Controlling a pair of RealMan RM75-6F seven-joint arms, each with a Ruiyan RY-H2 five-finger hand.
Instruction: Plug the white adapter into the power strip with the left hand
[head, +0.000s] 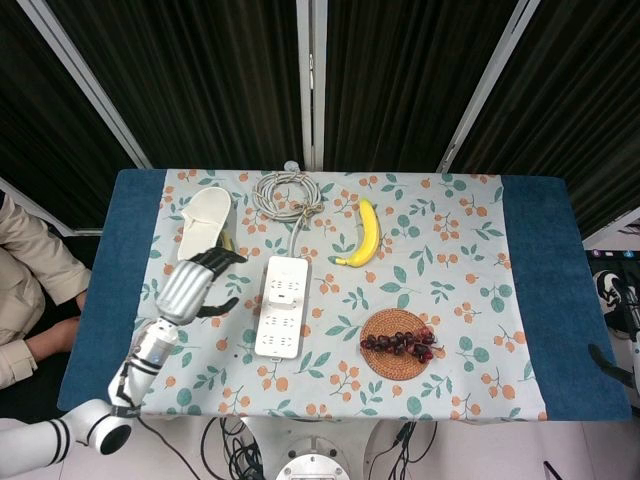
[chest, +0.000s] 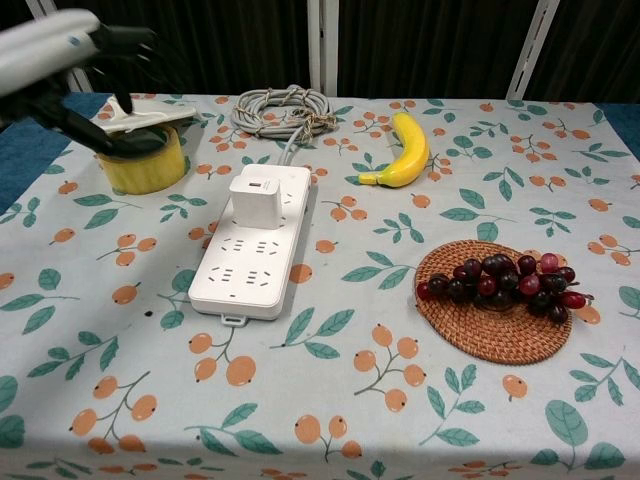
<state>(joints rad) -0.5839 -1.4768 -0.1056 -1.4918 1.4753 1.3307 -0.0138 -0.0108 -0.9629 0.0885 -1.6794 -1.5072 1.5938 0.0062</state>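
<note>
Sat upright in the power strip (chest: 252, 246), the white adapter (chest: 255, 200), seemingly plugged in. Hovered apart to the left, the left hand (head: 186, 288), fingers (head: 222, 258) spread, holding nothing. Likely risk: shallow seating, or a careless arm sweep knocking the adapter loose.

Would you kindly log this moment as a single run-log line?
adapter: white adapter seated upright in power strip | left hand: open, beside strip, not touching | right hand: partly in view at right edge
</note>
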